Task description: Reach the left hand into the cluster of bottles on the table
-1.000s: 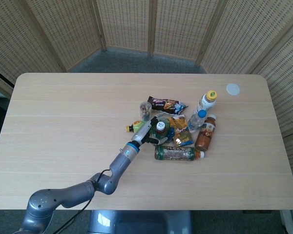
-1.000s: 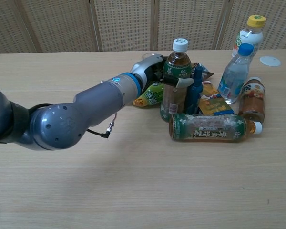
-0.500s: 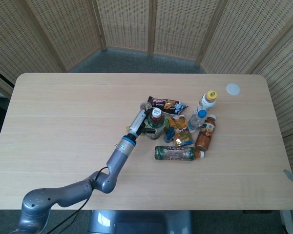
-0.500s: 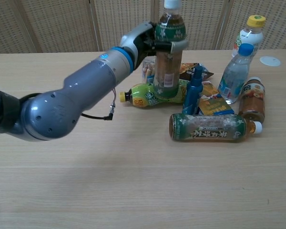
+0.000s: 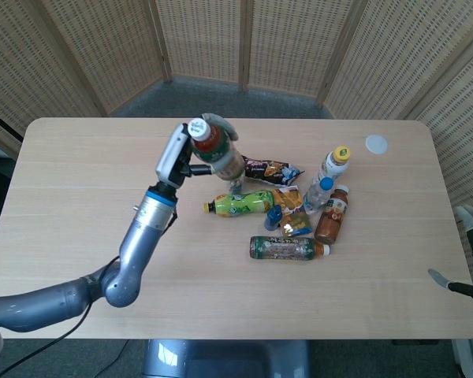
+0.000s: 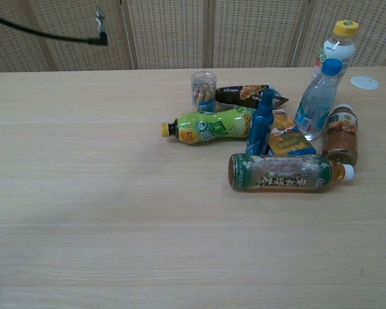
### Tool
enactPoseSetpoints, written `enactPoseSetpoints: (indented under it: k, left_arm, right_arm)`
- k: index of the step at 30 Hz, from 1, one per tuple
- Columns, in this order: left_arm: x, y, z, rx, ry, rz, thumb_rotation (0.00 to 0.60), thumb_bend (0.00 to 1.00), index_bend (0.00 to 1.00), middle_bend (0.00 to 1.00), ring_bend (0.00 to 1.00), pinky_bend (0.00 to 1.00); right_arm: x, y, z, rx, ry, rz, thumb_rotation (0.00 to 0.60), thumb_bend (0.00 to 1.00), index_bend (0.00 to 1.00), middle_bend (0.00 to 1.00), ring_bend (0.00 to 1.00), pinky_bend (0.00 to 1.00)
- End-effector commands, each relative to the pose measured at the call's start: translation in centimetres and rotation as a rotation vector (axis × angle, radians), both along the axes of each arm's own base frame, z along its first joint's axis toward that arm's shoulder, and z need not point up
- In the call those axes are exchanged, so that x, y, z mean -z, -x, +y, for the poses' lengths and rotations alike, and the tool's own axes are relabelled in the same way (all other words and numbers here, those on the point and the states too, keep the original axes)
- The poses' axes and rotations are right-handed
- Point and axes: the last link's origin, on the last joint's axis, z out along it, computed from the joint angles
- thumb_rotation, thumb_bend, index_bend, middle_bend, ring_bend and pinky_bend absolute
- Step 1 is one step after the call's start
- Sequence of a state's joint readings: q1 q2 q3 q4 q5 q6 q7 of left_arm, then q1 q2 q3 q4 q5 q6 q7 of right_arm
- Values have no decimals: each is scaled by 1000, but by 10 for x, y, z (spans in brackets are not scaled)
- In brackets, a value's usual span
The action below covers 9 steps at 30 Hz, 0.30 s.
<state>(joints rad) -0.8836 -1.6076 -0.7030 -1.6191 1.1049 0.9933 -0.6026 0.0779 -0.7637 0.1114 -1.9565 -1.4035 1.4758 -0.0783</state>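
My left hand (image 5: 180, 161) is raised well above the table, left of the cluster, and grips an amber tea bottle (image 5: 215, 152) with a white cap and green label. The chest view shows only a black cable (image 6: 51, 33) at the top left, not the hand. On the table the cluster holds a green bottle (image 5: 240, 203) (image 6: 209, 125) lying down, a dark tea bottle (image 5: 284, 248) (image 6: 280, 172) on its side, and a small blue bottle (image 5: 273, 217) (image 6: 262, 122). Parts of my right hand (image 5: 471, 244) show at the right edge; its state is unclear.
A clear blue-capped bottle (image 6: 317, 96) and a yellow-capped bottle stand at the cluster's right, and a brown bottle lies there. A small cup of sticks (image 6: 204, 90) and a dark snack bag (image 6: 248, 94) lie behind. A white lid (image 6: 364, 82) sits far right.
My left hand has lifted the tea bottle up out of the cluster and to the left, leaving the chest view. More of the right hand has come in at the right edge.
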Motion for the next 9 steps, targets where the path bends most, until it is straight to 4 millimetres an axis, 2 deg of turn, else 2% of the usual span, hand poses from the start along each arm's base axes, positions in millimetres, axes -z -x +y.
enactPoseSetpoints:
  k: [1, 9]
  left_arm:
    - [-26, -1, 0, -13, -34, -26, 600, 490, 667, 701, 718, 410]
    - [-32, 1, -5, -16, -26, -28, 600, 486, 666, 701, 718, 410]
  right_arm:
    - [0, -1, 1, -1, 2, -2, 506, 14, 0, 0, 0, 0]
    - [-1, -3, 9, 1, 7, 0, 506, 16, 0, 0, 0, 0]
